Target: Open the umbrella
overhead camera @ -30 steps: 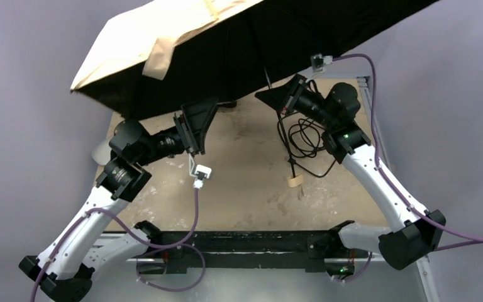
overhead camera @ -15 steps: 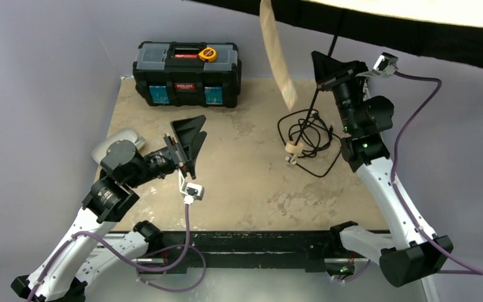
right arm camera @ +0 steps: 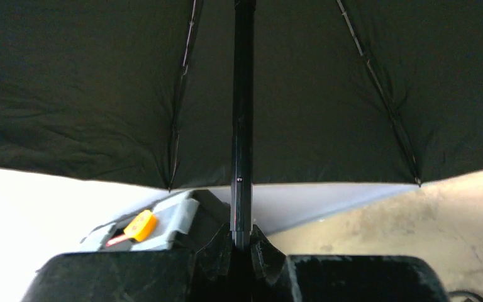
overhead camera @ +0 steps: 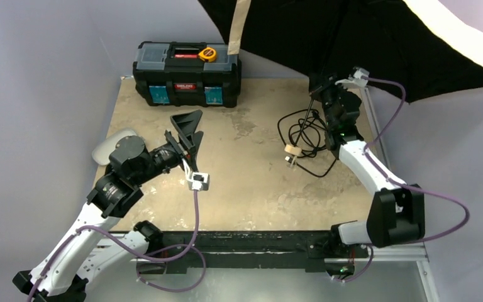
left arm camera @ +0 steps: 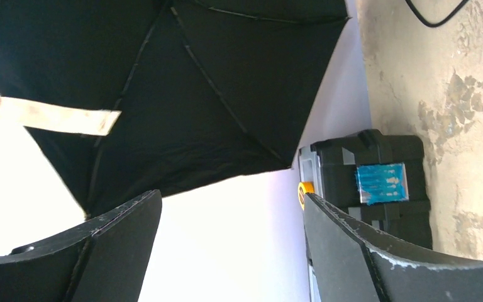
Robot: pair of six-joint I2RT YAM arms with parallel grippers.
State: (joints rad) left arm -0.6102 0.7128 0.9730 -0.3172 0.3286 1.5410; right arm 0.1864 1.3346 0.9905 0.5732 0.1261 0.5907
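**Umbrella (overhead camera: 365,44) spread wide above right gripper (right arm camera: 241,244)**

The left gripper (overhead camera: 187,128) hangs with fingers apart, grasping nothing. The right gripper is clenched on the thin black shaft (right arm camera: 242,126). The cream handle (overhead camera: 291,150) lies below it beside a black cable (overhead camera: 302,129), and the canopy fans out above and beyond. A black toolbox (overhead camera: 187,74) sits beyond the left gripper.

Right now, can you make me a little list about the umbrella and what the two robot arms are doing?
umbrella: open, black lining showing, held up over the far right of the table
right tool: shut on the thin black shaft
left tool: open, empty, apart from the umbrella
handle: cream, at the shaft's bottom end, by the black cable
strap: tan, hanging loose
toolbox: black, closed, far left
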